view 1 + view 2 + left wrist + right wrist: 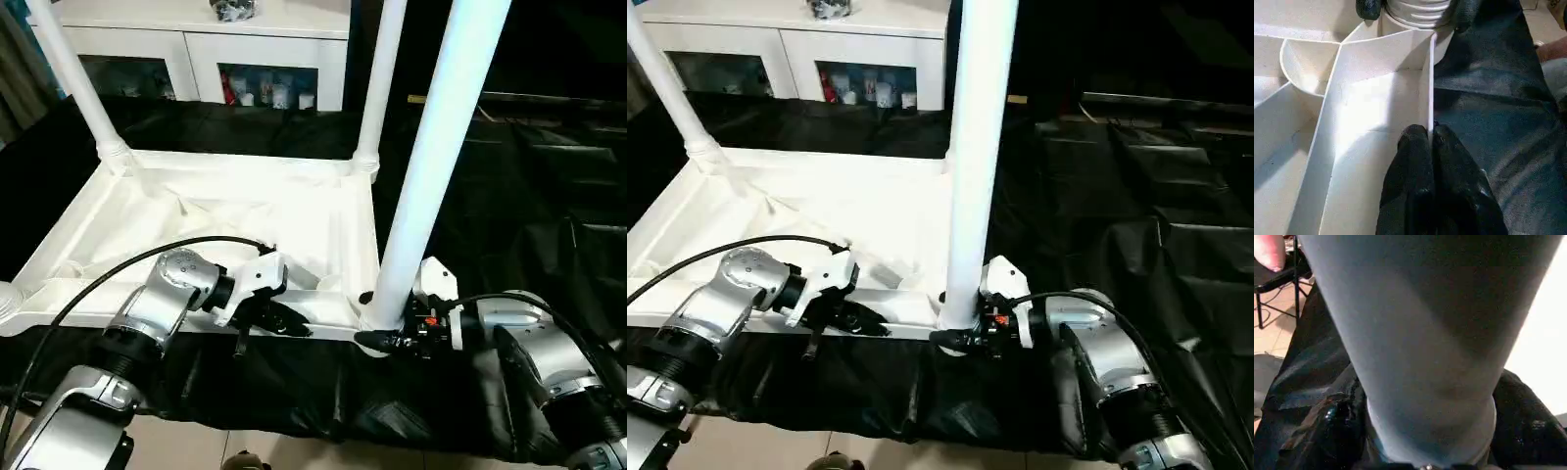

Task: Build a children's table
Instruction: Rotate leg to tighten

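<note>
The white tabletop lies underside up on a black cloth. Three white legs stand in its corner sockets: the far left leg, the far right leg and the near right leg. My right gripper is shut around the base of the near right leg, just above its socket; black fingers flank the tube in the right wrist view. My left gripper is shut on the thin near rim of the tabletop, a short way left of that corner. The near left corner socket sits at the picture's edge.
A white cabinet with glass-fronted compartments stands behind the tabletop. The black cloth spreads wide to the right and hangs over the near edge above a tiled floor. Part of a person shows in the right wrist view.
</note>
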